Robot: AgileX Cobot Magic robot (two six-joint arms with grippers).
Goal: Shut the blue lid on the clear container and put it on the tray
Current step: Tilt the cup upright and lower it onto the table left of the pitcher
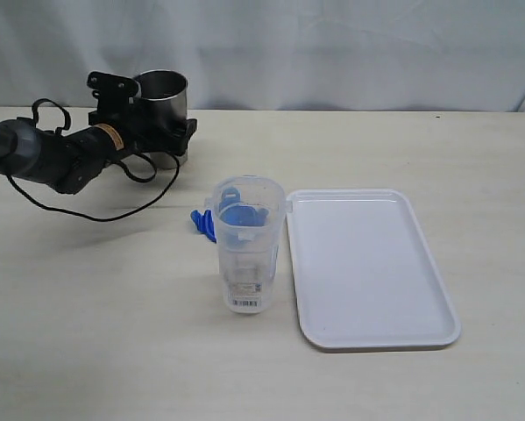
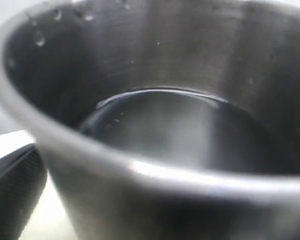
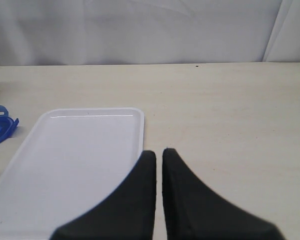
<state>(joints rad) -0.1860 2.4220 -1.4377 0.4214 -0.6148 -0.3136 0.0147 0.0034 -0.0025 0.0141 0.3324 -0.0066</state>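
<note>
**Right gripper** (image 3: 159, 151): jaws closed together on nothing, poised by one long edge of the tray (image 1: 367, 263). **Left gripper** (image 1: 151, 110): jaws straddle a steel tumbler (image 1: 167, 98), well apart from the tray; whether they clamp it cannot be told. The clear container (image 1: 246, 254) stands upright and uncapped on the table (image 1: 87, 333), just beside the tray's other long edge. The blue lid (image 1: 201, 224) lies on the table, just behind the container.

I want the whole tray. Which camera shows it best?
The exterior view: the whole tray is visible. The right wrist view cuts off its near end behind the hand. The left wrist view shows a steel cup instead.
</note>
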